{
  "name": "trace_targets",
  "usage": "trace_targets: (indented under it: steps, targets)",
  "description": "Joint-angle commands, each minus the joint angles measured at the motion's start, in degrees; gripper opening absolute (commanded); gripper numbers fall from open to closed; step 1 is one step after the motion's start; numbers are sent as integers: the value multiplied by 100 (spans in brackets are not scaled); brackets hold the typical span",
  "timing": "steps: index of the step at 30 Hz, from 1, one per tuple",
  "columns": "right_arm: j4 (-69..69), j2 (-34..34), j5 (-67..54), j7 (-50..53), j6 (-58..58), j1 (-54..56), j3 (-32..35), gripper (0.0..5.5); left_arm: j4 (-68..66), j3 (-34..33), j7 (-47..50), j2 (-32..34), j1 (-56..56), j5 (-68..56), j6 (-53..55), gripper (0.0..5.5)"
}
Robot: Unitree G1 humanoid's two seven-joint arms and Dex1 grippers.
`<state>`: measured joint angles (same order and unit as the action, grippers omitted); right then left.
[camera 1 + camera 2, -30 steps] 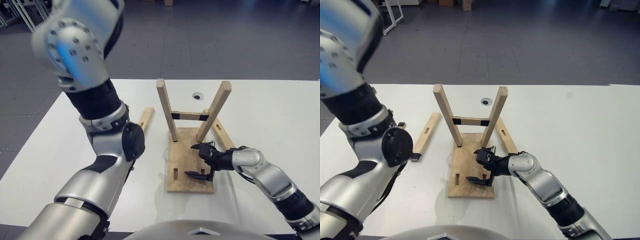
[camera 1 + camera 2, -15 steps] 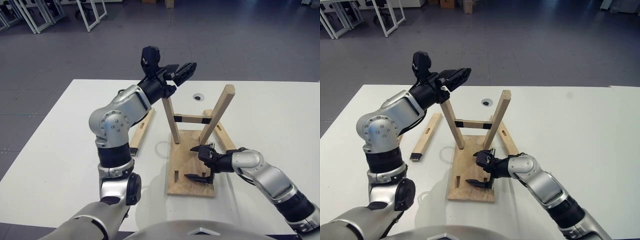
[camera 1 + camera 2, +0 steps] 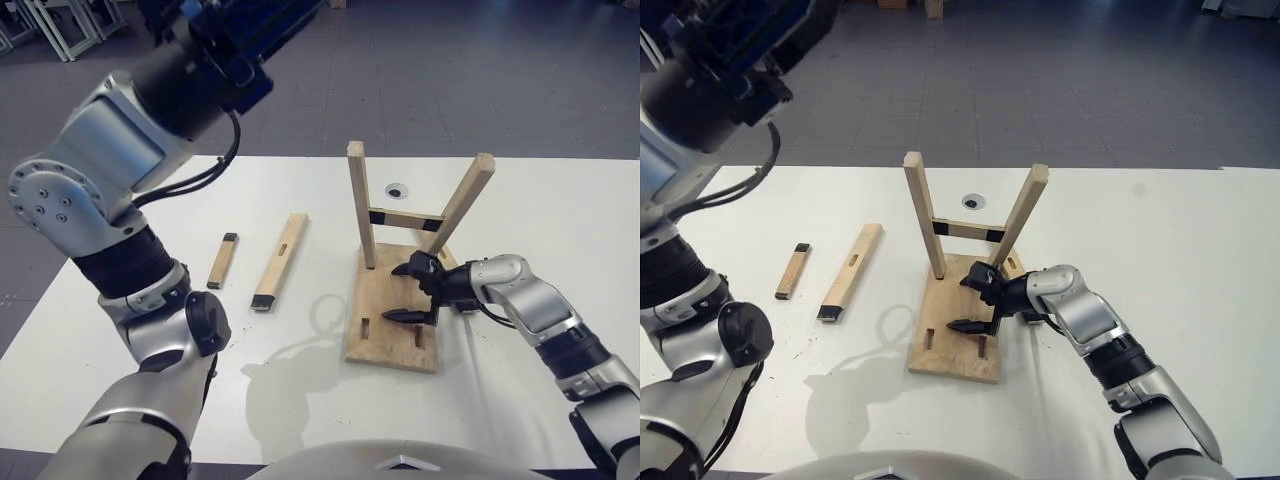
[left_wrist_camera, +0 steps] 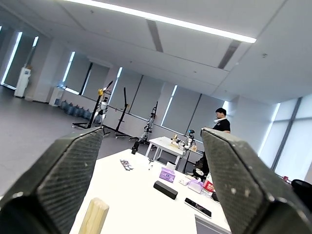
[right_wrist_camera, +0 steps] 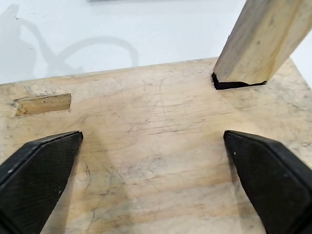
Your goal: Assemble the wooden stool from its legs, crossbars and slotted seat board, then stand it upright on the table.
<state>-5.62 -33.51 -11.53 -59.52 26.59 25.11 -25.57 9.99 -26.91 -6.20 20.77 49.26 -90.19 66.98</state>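
The slotted seat board point(image 3: 384, 335) lies flat on the white table. Two legs point(image 3: 362, 205) point(image 3: 463, 203) stand in its far slots, joined by a crossbar point(image 3: 404, 218). My right gripper point(image 3: 412, 293) hovers open just over the board's right half; in the right wrist view its fingertips point(image 5: 39, 180) span bare wood between an empty slot point(image 5: 44, 103) and a seated leg foot point(image 5: 258, 39). My left gripper point(image 4: 151, 180) is raised high above the table's left side, open and empty, with a leg top point(image 4: 92, 217) below it. A loose leg point(image 3: 280, 258) and a short crossbar point(image 3: 222, 260) lie left of the board.
A round cable hole point(image 3: 398, 189) sits in the table behind the stool. Bare table spreads out to the front left and far right of the board. The room floor lies beyond the far table edge.
My left arm has swung from beside the left leg's top to high up on the left, uncovering the short crossbar. The board with its legs has shifted. My right gripper stays over the board.
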Motion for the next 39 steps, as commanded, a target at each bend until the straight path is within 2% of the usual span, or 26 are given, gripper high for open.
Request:
trace_targets:
  steps: [1,4,6,9,11,14,18,24,28,38,39]
  targets:
    - [-261,455,-41,-226,175,312,-90,535,57,338,-8,217,-569,69,-66,369]
    - [-295,715,-24,-185,211,429,-30,535,169,570,39,432,-1178,559,-134,369]
    - [292,650,-244,-60,556,258,269,535,422,482,265,571,-1665,955,-364,369]
    - [1967,315,-793,303,1454,-420,934,535,1005,145,720,806,-2508,1421,-629,369]
    - [3096,234,-1159,669,2091,-930,1264,535,1265,153,966,886,-3096,2030,-819,369]
    - [4256,603,-1672,1513,2990,-1494,1691,535,1065,628,1083,1074,-4095,3596,-1310,369]
    - [4804,1300,-2089,2548,3749,-1834,1967,535,76,1152,721,1190,-4869,5309,-2353,369]
    - [4881,1336,-2305,2991,4001,-1776,1882,535,-579,1264,176,762,-5301,5845,-2797,369]
    - [4910,1216,-2377,3060,4017,-1711,1830,535,-1102,1521,-183,836,-5454,6382,-3000,369]
    - [4847,1241,-2700,3364,4199,-1383,1936,535,-1944,1708,-880,660,-4853,6831,-3275,369]
    - [4833,1232,-2721,3378,4198,-1349,1942,535,-2089,1809,-981,640,-4888,6924,-3332,349]
